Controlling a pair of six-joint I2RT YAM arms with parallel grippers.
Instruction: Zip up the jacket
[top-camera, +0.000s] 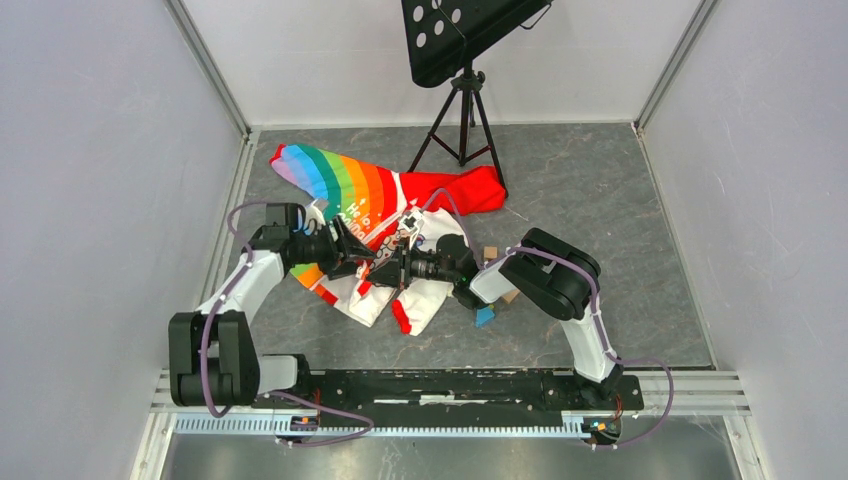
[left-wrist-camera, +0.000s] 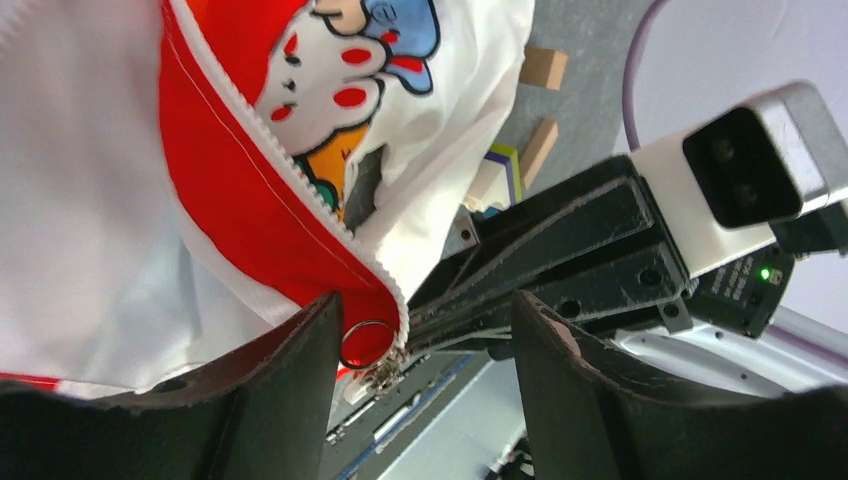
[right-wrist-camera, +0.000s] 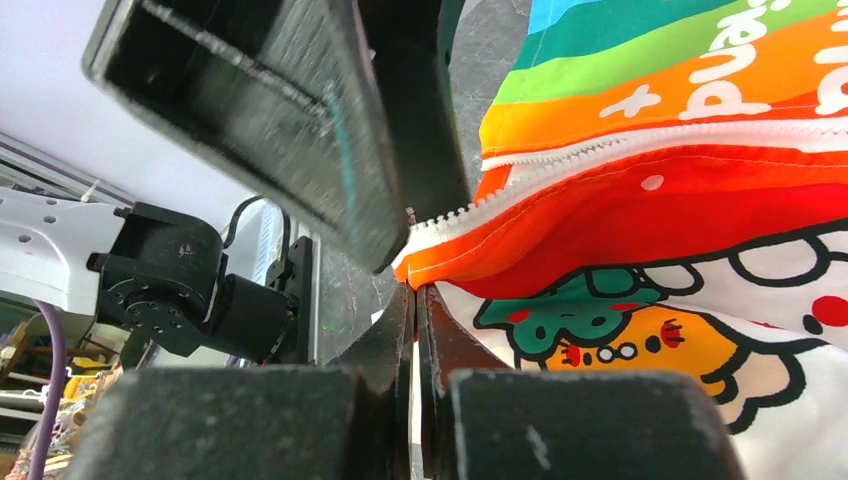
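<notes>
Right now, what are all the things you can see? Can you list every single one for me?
jacket: one, white with cartoons, a rainbow panel and a red sleeve; lying in the middle of the table.
zip pull ring: one, silver; at the bottom end of the jacket's zip.
small blocks: at least three, tan wood and one blue; on the table by the right arm.
music stand: one, black; at the back of the table, on a tripod.
table: one, grey stone pattern; under everything.
left gripper: one, black, open; a finger on either side of the zip pull ring.
right gripper: one, black, shut; seems to pinch the jacket's bottom edge by the zip.
</notes>
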